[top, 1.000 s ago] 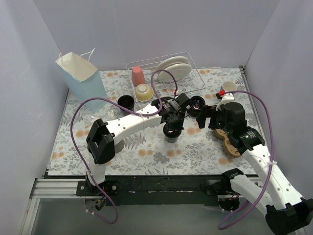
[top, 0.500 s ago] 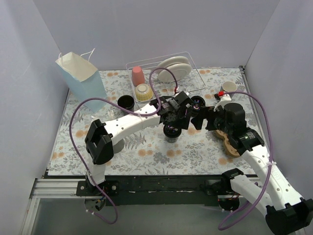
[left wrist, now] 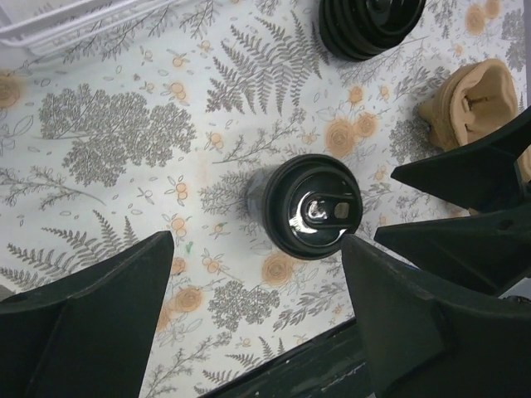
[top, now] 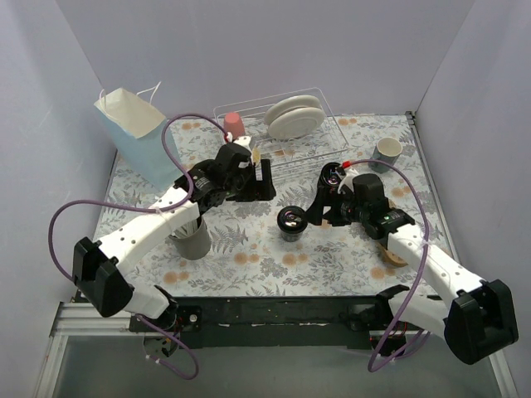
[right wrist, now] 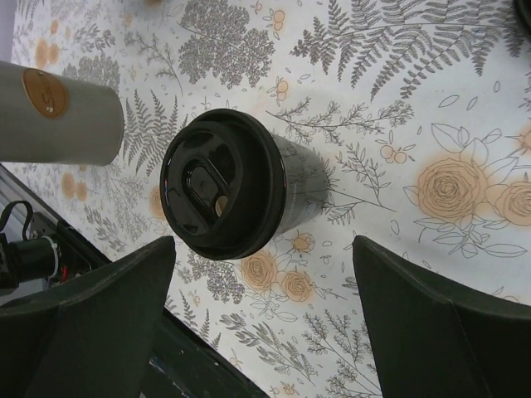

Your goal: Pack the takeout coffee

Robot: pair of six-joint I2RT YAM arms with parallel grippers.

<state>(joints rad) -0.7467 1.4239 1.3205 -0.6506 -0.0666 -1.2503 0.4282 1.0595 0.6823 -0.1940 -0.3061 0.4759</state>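
The small black plastic-lidded takeout cup [top: 290, 220] stands upright in the middle of the counter [top: 249, 264]. The right fingers [right wrist: 83, 323], wide and empty, frame it, seemingly lined up to grasp. The left fingers [left wrist: 83, 323] hang wide above.

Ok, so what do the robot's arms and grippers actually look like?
The left arm and right arm are white shells with black joint blocks. A purple cable loops along each. The left gripper and right gripper carry broad, wedge-shaped matte black fingers. Small white markings show on the gripper housings.
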